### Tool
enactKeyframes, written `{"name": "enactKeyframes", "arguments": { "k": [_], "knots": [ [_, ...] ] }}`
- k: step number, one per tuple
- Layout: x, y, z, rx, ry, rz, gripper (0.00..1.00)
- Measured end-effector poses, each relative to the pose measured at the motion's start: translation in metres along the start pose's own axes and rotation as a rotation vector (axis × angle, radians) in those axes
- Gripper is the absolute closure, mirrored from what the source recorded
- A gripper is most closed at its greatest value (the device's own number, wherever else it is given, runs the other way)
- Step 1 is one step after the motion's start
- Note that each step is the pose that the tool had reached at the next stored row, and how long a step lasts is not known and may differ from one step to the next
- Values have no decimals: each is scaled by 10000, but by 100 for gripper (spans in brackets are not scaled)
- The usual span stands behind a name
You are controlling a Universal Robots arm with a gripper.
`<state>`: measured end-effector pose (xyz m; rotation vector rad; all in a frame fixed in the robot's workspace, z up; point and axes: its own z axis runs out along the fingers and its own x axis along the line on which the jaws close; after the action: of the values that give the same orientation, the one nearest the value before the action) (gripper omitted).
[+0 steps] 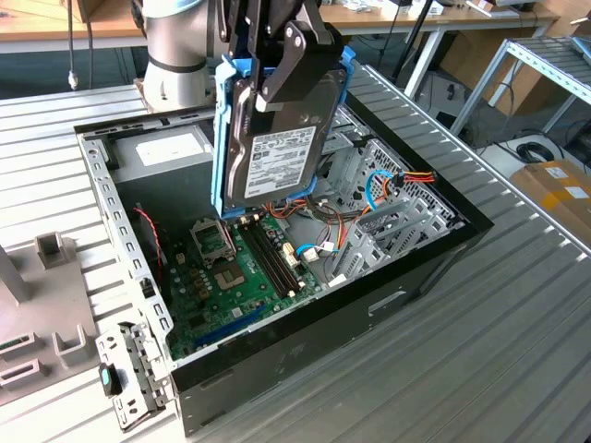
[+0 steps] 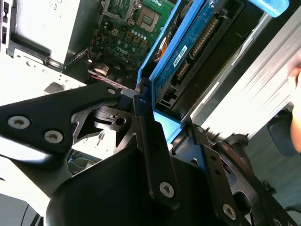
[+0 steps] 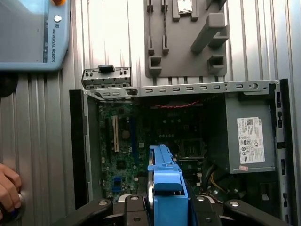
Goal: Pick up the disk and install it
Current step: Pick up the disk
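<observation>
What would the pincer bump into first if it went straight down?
Gripping the disk, the pincer points down into the open computer case. The disk's lower edge would likely reach the motherboard first, by its memory slots; depth is unclear.

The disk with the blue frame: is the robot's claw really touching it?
Touching. In the exterior view the gripper clamps the disk, one black finger pressed across its face; the second wrist view shows fingers against its blue rail.

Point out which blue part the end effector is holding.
The disk, its blue carrier rail clamped by the end effector above the open case. The thin blue cable and the motherboard's blue slot lie inside, untouched.
</observation>
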<state>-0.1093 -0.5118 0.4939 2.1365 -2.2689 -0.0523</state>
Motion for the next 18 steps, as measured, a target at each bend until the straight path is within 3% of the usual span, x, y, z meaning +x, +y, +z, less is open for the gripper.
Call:
{"name": "enactKeyframes", "arguments": {
  "k": [18],
  "knots": [
    [-5,-176,7,1,8,0,63]
  ]
}}
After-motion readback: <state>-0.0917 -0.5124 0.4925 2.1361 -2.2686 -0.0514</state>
